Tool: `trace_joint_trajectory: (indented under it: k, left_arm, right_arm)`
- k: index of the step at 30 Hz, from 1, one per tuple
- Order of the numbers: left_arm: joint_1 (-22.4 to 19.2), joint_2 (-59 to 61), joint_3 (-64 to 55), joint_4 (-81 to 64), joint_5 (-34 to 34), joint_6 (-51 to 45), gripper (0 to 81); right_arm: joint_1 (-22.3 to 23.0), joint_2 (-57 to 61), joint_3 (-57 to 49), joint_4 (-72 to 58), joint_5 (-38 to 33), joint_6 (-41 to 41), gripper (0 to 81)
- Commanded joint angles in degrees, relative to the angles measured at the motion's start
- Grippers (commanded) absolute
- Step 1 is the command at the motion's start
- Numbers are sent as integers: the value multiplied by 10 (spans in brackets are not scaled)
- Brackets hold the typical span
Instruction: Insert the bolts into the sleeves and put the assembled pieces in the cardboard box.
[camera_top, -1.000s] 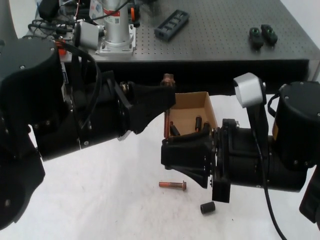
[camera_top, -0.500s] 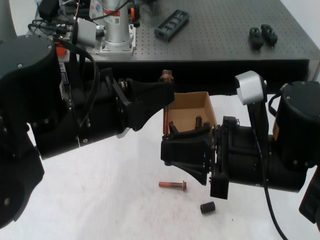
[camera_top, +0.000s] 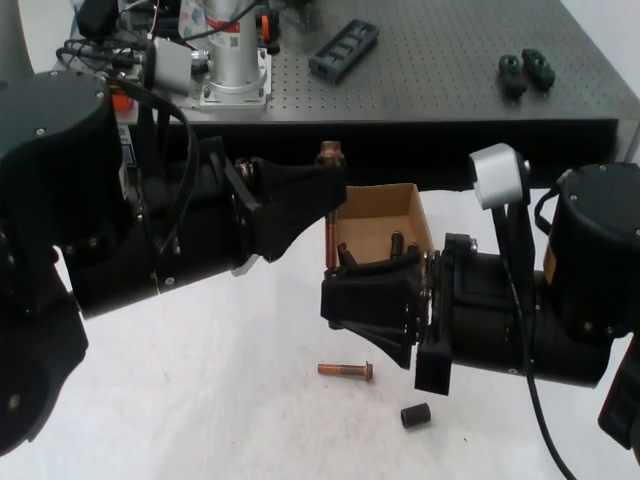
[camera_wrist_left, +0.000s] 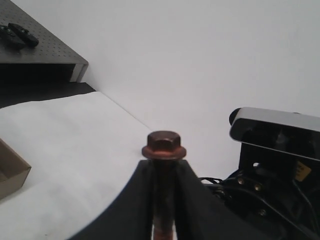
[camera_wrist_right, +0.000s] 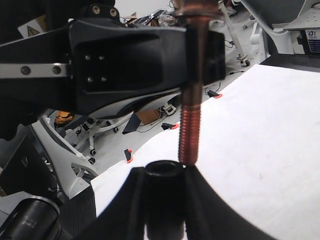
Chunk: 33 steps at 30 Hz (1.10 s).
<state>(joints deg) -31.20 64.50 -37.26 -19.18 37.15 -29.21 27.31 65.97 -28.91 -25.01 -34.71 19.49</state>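
Left gripper (camera_wrist_left: 163, 172) is pinching a copper-coloured, flanged hex-head bolt (camera_wrist_left: 163, 148) by the shank just under the head, with both black fingers pressing against it. It is holding the bolt upright, head up and threaded end hanging free below the fingers, which is leaving the thread clear for insertion. Right gripper (camera_wrist_right: 163, 182) is clamping a short black cylindrical sleeve (camera_wrist_right: 163, 205) between its fingers. The bore is facing upward beneath the bolt, so the sleeve is serving as a fixed receptacle.

In the right wrist view the threaded tip is sitting at the sleeve's rim, seemingly toward one edge of the bore. Whether it is entering cannot be determined. Judging from this, the arms are carrying out the alignment and lowering step. A slight sideways correction is probably going to be needed, since the tip is otherwise liable to catch on the rim.

In the high view both grippers are meeting in the air just beside the near corner of the open brown cardboard box (camera_top: 415, 212), which is keeping the drop-off point close by. Dark pieces (camera_top: 397, 243), apparently assembled, are lying inside the box. A second copper-coloured bolt (camera_top: 346, 370) and a second black sleeve (camera_top: 415, 414) are lying apart on the white cloth (camera_top: 200, 390), nearer the camera, awaiting a later cycle.
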Motion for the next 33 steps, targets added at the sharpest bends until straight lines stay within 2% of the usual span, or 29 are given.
trace_joint_trajectory:
  k: [1,6,20,26,33]
  left_arm:
    - [-4,-3,-2,-3,25,1,7]
    - [-4,-3,-2,-3,25,7,7]
    - [-4,-3,-2,-3,7,27,7]
    - [-4,-3,-2,-3,-11,36,7]
    - [-4,-3,-2,-3,-9,38,7]
  right_arm:
    - [-4,1,-5,-2,41,3,8]
    - [-4,1,-5,6,14,16,8]
    - [-4,1,-5,24,3,19,8]
    - [-4,1,-4,33,-42,41,8]
    - [-4,1,-4,13,-27,38,8]
